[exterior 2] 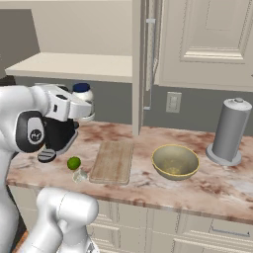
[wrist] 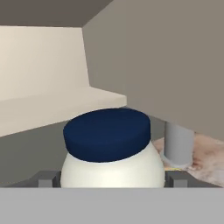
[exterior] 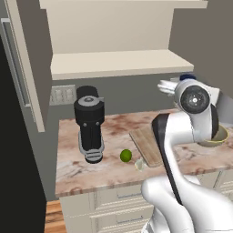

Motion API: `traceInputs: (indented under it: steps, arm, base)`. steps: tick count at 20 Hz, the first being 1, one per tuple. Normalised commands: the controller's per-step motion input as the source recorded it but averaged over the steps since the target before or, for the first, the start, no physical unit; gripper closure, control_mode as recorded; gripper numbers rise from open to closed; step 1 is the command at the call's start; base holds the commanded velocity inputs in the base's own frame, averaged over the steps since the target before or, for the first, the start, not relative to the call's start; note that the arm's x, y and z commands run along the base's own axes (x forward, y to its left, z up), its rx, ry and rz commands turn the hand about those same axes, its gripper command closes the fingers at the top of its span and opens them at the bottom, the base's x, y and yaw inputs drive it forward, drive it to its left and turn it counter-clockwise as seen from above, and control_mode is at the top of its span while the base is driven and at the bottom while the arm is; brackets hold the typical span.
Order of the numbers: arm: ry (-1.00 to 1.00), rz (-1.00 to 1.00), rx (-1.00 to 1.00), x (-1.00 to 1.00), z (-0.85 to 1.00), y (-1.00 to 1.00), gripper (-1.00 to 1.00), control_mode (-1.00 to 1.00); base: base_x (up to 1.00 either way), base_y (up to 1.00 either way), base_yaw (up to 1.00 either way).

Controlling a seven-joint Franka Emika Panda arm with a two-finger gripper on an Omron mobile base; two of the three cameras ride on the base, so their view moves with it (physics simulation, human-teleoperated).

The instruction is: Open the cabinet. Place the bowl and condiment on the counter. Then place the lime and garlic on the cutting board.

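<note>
Our tool [exterior 2: 85, 106] holds the condiment [exterior 2: 82, 92] between wide-set fingers, apparently clamped, raised beside the cabinet shelf. We should lower it upright onto bare desk [exterior 2: 143, 143], clear of the bowl [exterior 2: 175, 161].

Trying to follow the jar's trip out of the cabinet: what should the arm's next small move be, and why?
Probably lower the condiment toward the counter. In the hand view the jar sits between the gripper's fingertips, and in the right base view it hangs above the marble, below the open cabinet, while the bowl already rests there.
</note>
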Motion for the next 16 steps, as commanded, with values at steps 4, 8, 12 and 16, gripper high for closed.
traceInputs:
  steps: [4,8,12,16]
  arm:
    - [0.0,-0.07,0.0,-0.41,-0.19,-0.07,1.0,-1.0]
    - [0.01,-0.07,0.0,-0.27,-0.21,-0.17,1.0,-1.0]
    - [0.04,-0.07,0.0,-0.21,-0.2,-0.22,1.0,-1.0]
    - [0.06,-0.07,0.0,-0.2,-0.21,-0.26,1.0,-1.0]
  base:
    - [0.0,0.0,0.0]
    - [0.0,0.0,0.0]
    - [0.0,0.0,0.0]
    - [0.0,0.0,0.0]
